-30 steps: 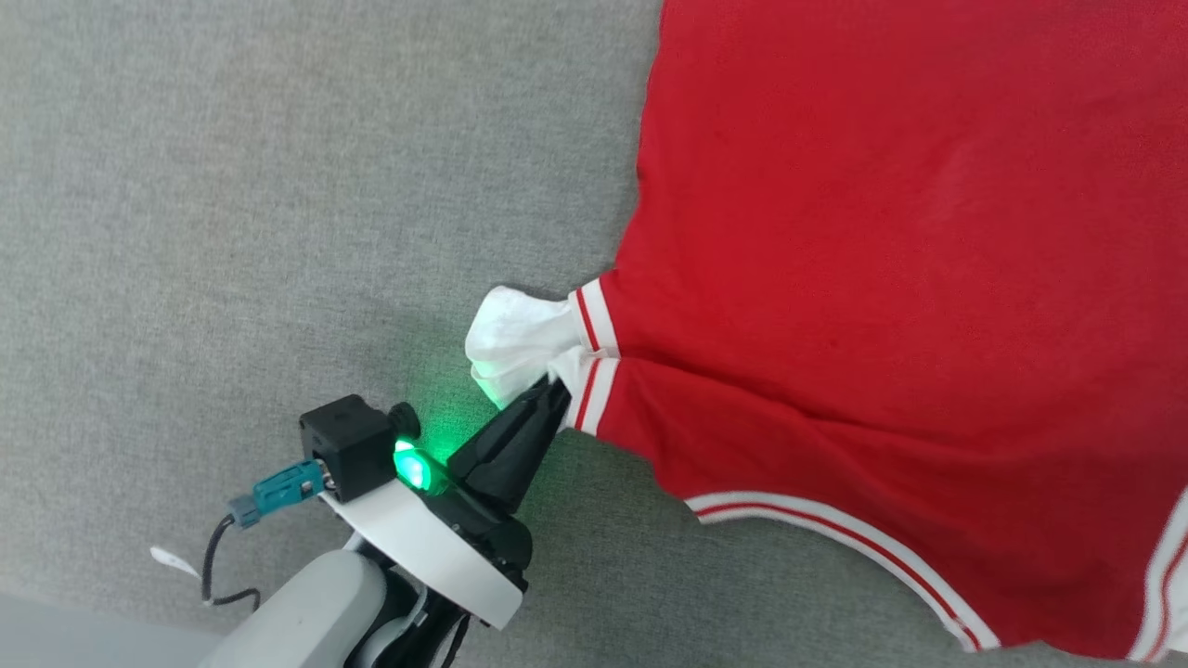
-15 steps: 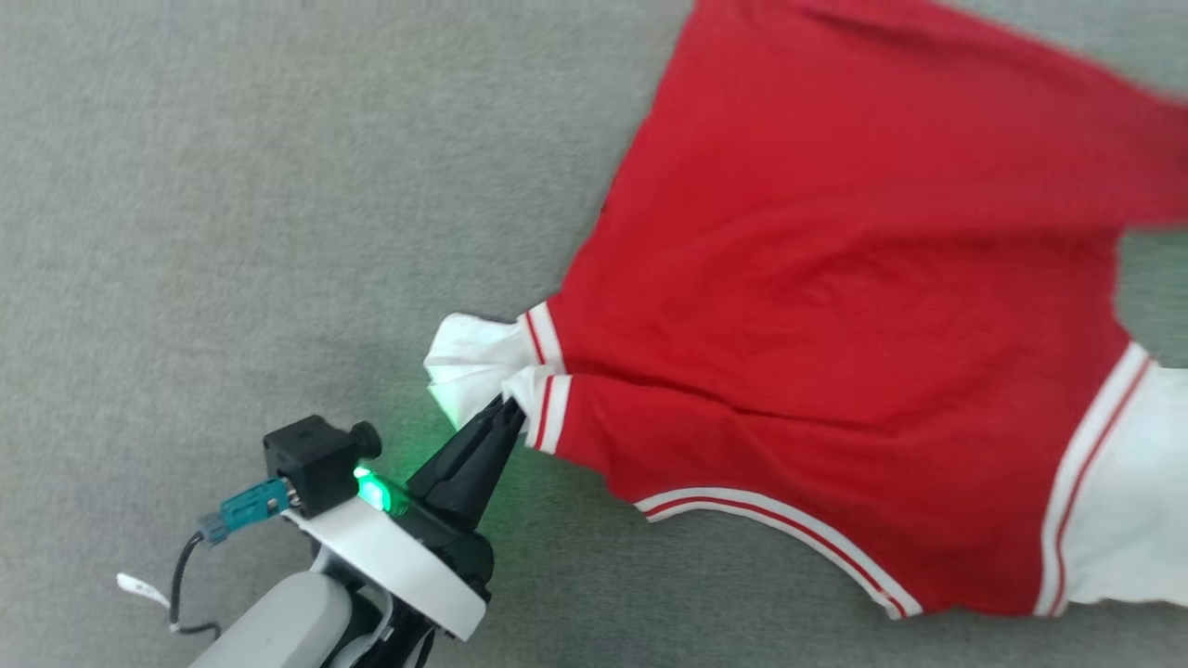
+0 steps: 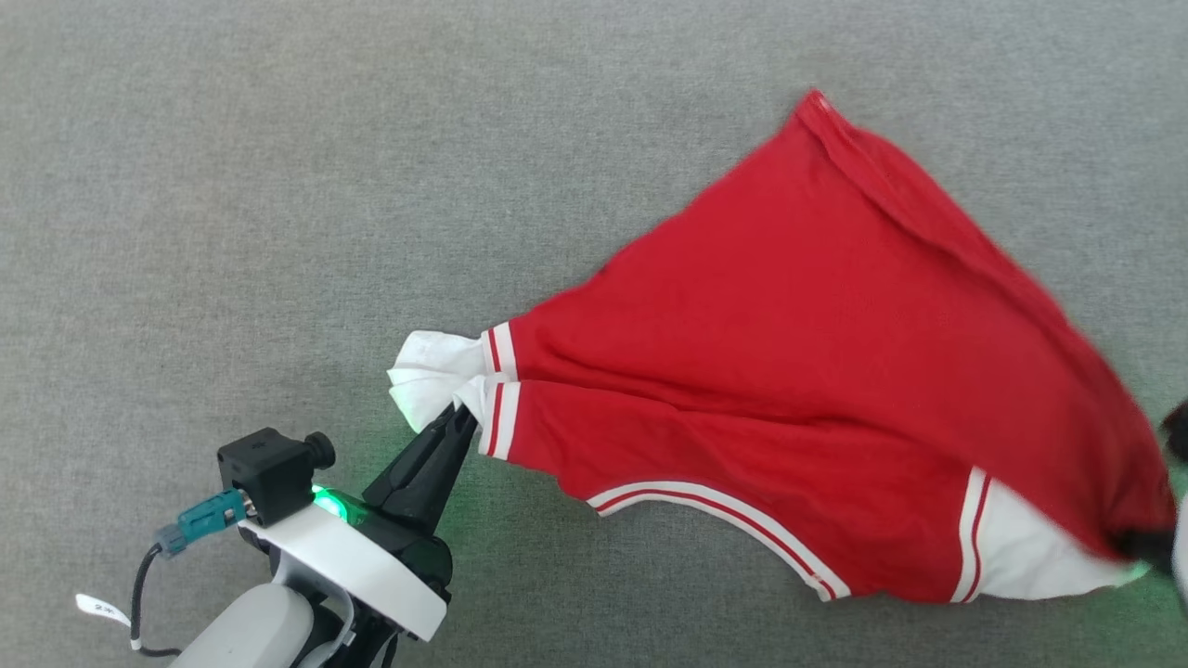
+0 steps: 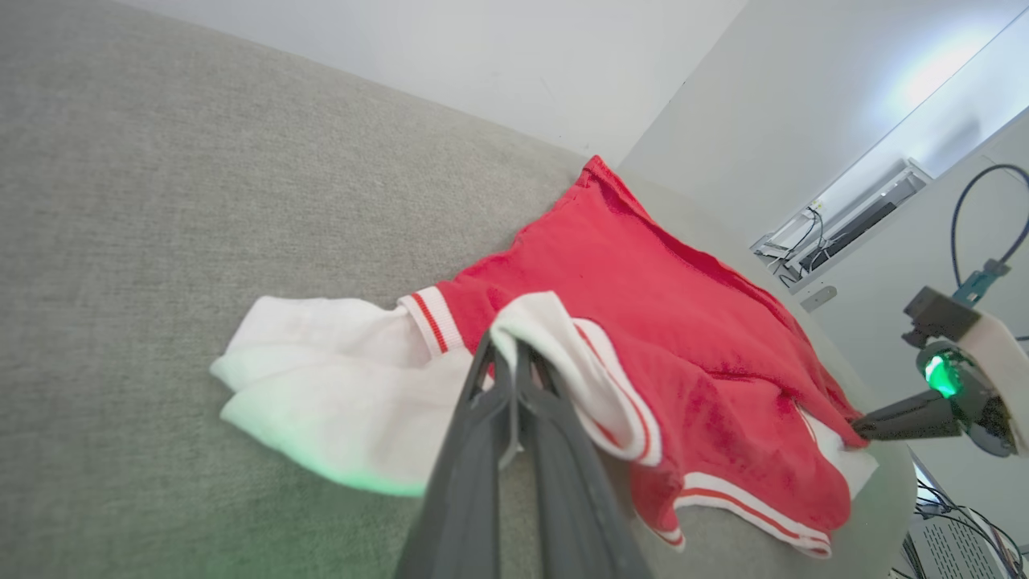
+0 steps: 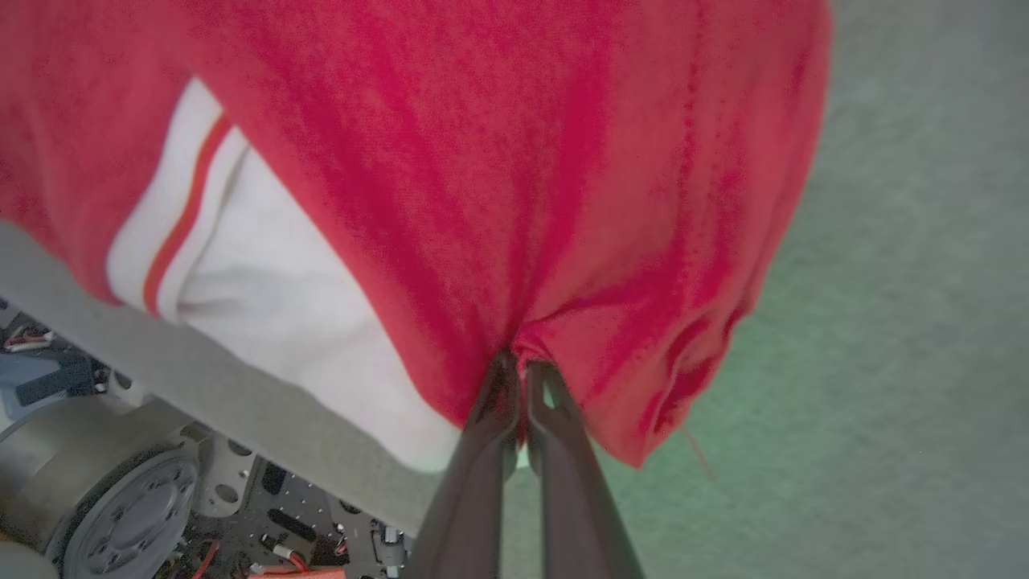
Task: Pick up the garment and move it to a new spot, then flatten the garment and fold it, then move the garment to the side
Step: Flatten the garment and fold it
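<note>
Left gripper [image 3: 461, 415] is clamped shut on a bunched white sleeve [image 3: 427, 371] of the garment [image 3: 789, 371]; right gripper [image 5: 518, 366] is pinched shut on red cloth beside the other sleeve. Between and beyond them, the red shirt fans out over grey fabric surface [image 3: 278, 186].

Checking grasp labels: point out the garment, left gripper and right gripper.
garment [image 3: 789, 371], head view, red body.
left gripper [image 3: 459, 416], head view, between its fingertips.
right gripper [image 5: 518, 368], right wrist view, between its fingertips.
</note>
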Controlling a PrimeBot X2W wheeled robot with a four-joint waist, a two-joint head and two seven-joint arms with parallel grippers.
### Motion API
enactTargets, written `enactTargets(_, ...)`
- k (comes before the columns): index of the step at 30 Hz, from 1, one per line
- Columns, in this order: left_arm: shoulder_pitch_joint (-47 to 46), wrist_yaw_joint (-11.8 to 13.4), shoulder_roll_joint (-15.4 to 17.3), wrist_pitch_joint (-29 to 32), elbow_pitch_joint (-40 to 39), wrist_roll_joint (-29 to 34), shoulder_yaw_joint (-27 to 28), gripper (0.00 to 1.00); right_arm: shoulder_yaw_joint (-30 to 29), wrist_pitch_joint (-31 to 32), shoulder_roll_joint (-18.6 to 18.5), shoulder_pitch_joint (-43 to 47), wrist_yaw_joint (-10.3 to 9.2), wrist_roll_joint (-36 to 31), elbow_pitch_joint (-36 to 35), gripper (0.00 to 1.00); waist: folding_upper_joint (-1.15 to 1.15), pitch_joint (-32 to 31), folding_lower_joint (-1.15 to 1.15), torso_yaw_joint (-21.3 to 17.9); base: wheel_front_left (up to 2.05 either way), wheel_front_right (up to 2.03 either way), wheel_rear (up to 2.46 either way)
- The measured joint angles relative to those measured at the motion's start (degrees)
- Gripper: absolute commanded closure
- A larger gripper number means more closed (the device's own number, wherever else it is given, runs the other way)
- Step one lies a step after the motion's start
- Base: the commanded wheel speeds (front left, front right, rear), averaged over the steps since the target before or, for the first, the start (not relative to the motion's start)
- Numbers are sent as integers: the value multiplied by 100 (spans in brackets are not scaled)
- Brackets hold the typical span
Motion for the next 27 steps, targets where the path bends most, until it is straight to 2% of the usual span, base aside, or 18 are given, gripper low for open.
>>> enactTargets(4,38,0,-13,0,54,5,42,100,-80,-86,167,733,-1,-261,-337,100,0,-34,0,-37,0,0,0)
enactTargets(11,104,0,-69,0,155,18,107,100,-572,-66,843,1452,-10,-839,-655,100,0,-29,0,-95,0,0,0)
enactTargets(12,109,-1,-86,0,162,20,109,100,-664,-69,896,1512,-8,-1037,-678,90,0,-32,0,-104,0,0,0)
enactTargets(13,117,-1,-99,-1,163,21,111,100,-792,-93,949,1551,0,-1248,-688,60,1,-35,0,-112,0,0,0)
enactTargets(14,125,-2,-104,0,166,20,119,100,-927,-101,1025,1618,2,-1368,-699,46,0,-37,0,-122,0,0,0)
enactTargets(15,131,-3,-116,0,164,20,132,100,-1092,-109,1106,1703,3,-1436,-730,0,0,-41,0,-130,0,0,0)
enactTargets(17,163,-9,-133,-1,163,20,160,100,-1496,-116,1214,1863,9,-1529,-935,0,0,-53,0,-138,0,0,0)
enactTargets(18,163,-9,-133,-1,163,20,160,100,-1496,-116,1214,1863,9,-1529,-935,0,0,-53,0,-138,0,0,0)
enactTargets(19,220,-14,-154,-1,163,20,182,100,-2073,-104,1228,1912,7,-1605,-1154,0,0,-60,0,-137,0,0,0)
enactTargets(24,231,-51,-263,-1,132,51,174,100,-3431,233,1143,2019,0,-1801,-1756,0,1,-24,0,-54,0,0,0)
enactTargets(27,215,-52,-301,-1,133,56,153,100,-3746,342,1135,1853,0,-1824,-1970,0,0,30,0,0,0,0,0)
